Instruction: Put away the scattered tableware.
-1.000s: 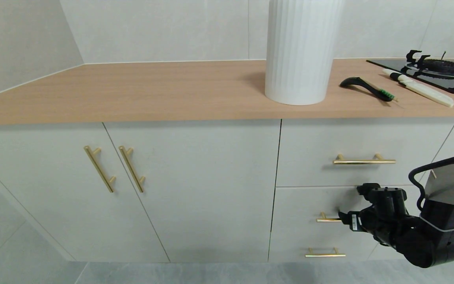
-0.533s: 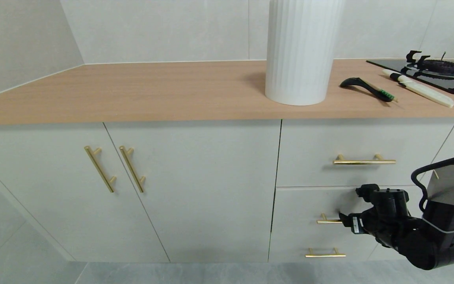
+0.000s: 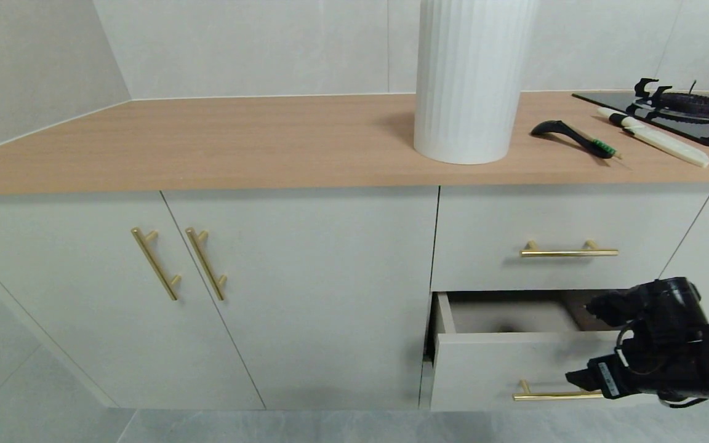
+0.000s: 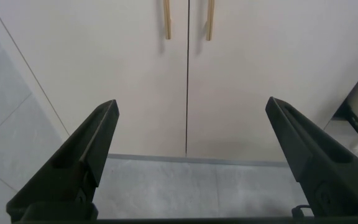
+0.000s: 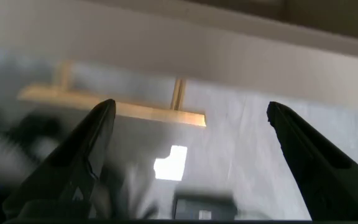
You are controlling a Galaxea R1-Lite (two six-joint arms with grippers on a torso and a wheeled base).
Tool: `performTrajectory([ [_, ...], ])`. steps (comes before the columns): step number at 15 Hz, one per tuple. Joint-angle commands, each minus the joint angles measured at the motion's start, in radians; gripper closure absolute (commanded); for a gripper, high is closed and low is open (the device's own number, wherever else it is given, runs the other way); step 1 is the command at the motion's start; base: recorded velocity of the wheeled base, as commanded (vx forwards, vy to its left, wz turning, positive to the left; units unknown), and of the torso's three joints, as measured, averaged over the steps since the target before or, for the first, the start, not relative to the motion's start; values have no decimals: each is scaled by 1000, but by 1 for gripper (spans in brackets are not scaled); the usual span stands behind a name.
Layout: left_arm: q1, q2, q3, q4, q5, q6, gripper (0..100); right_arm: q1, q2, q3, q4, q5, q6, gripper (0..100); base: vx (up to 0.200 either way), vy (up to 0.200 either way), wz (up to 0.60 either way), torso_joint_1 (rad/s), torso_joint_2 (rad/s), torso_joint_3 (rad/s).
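A black spoon (image 3: 576, 139) lies flat on the right part of the wooden counter (image 3: 268, 141), its curved head to the left, its thin handle running right and nearer, with a green band close to the pale tip. Just right of it, apart from it, a cream knife (image 3: 656, 138) with a black band lies on the same slant, its far end at the hob's (image 3: 687, 114) edge. Below them the middle drawer (image 3: 496, 369) stands open, its gold handle (image 3: 545, 395) level.
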Motion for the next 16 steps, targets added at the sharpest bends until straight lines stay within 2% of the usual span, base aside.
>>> performTrajectory([
  [1, 1, 1, 0, -1, 0, 0, 0, 6, -361, -129, 295, 43, -1, 0, 0, 0, 0, 0, 0, 0],
  [6, -1, 1, 0, -1, 0, 0, 0, 30, -347, -158, 266, 44, 58, 0, 0, 0, 0, 0, 0, 0],
  [10, 1, 1, 0, 0, 0, 0, 0, 85, -146, -128, 92, 21, 125, 0, 0, 0, 0, 0, 0, 0],
  [13, 1, 1, 0, -1, 0, 0, 0, 102, -14, -118, -49, -68, 179, 0, 0, 0, 0, 0, 0, 0],
  [16, 1, 1, 0, -1, 0, 0, 0, 102, 33, -117, -81, -78, 179, 0, 0, 0, 0, 0, 0, 0],
])
